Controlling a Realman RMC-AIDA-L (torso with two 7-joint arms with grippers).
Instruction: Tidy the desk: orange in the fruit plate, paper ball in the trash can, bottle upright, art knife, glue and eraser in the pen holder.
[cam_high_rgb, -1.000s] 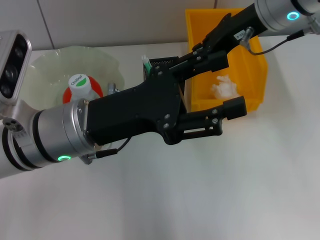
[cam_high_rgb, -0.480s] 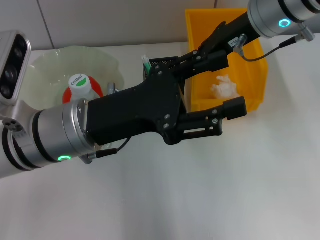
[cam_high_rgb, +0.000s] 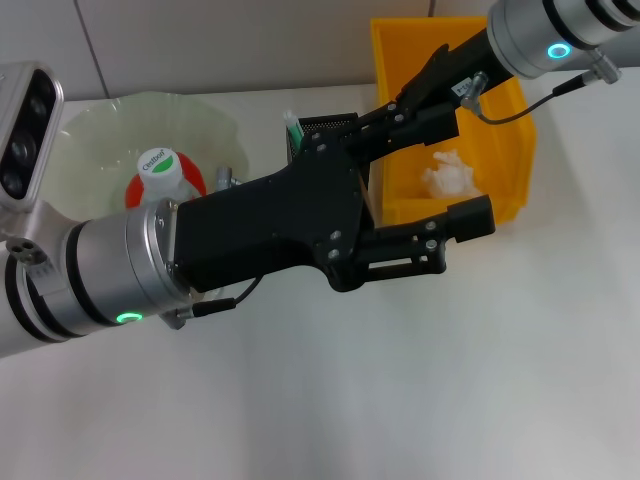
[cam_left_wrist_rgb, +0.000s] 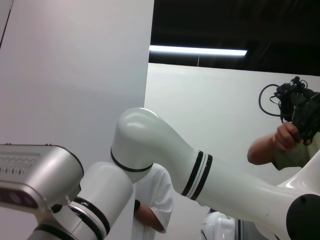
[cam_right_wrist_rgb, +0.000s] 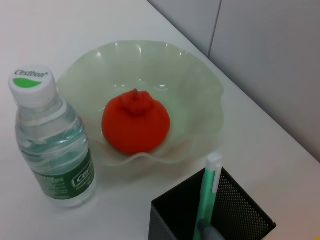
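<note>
My left gripper (cam_high_rgb: 455, 168) hangs high over the middle of the desk, open, with nothing between its fingers. My right gripper (cam_high_rgb: 432, 75) reaches in from the far right above the black mesh pen holder (cam_high_rgb: 325, 125) (cam_right_wrist_rgb: 210, 215). A slim green and white item (cam_right_wrist_rgb: 207, 197) stands in the holder; I cannot tell if it is the art knife or the glue. The eraser is out of view. The orange (cam_right_wrist_rgb: 136, 127) lies in the pale green fruit plate (cam_right_wrist_rgb: 200, 85). Beside the plate the bottle (cam_right_wrist_rgb: 50, 140) (cam_high_rgb: 160, 175) stands upright. The paper ball (cam_high_rgb: 447, 175) lies in the yellow trash can (cam_high_rgb: 510, 130).
The left arm's black body covers much of the desk's middle in the head view. A white wall runs along the desk's far edge behind the plate and trash can. The left wrist view looks up at the room, showing a white arm and a person.
My right arm has shifted a little to the left, toward the pen holder. The left arm and the objects have stayed put.
</note>
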